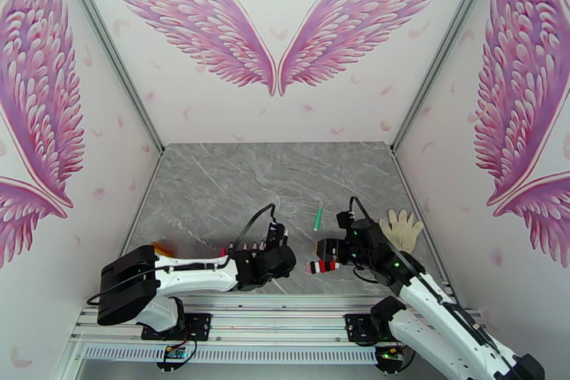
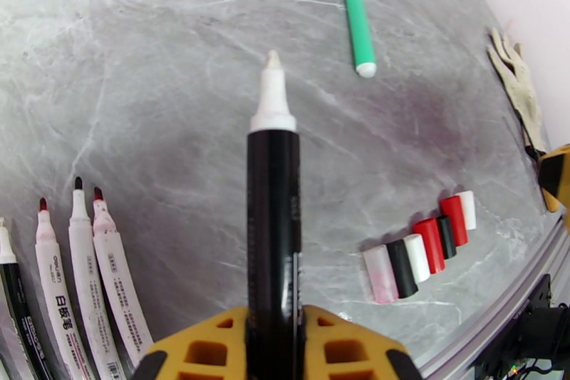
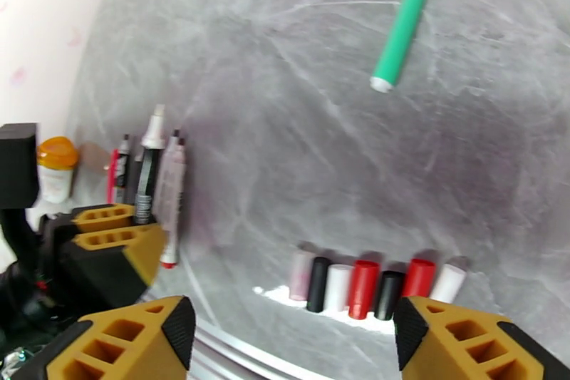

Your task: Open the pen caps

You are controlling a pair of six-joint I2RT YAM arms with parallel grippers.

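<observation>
Two robot arms work at a grey marble-patterned table (image 2: 178,89). The left gripper (image 2: 274,335) is clamped tight on the barrel of a black pen (image 2: 273,196), which points away from the wrist with its white tip bare and no cap on it. The right gripper (image 3: 293,328) hangs with its jaws spread wide and nothing between them, just above a row of seven caps (image 3: 363,289) lying side by side near the front edge of the table: pale pink, black, white, red, black, red, white. To the left of the held pen, four uncapped pens (image 2: 85,281) lie side by side, tips pointing the same way. A green pen (image 3: 402,25) lies alone farther out, well apart from the rest, and its pale far end looks like a cap that has yet to come off. The sensible next step is to lay the black pen down beside the uncapped ones, parallel to them so it does not roll. Then one gripper should hold the green barrel near its middle while the other pulls the cap straight along the pen's axis.
</observation>
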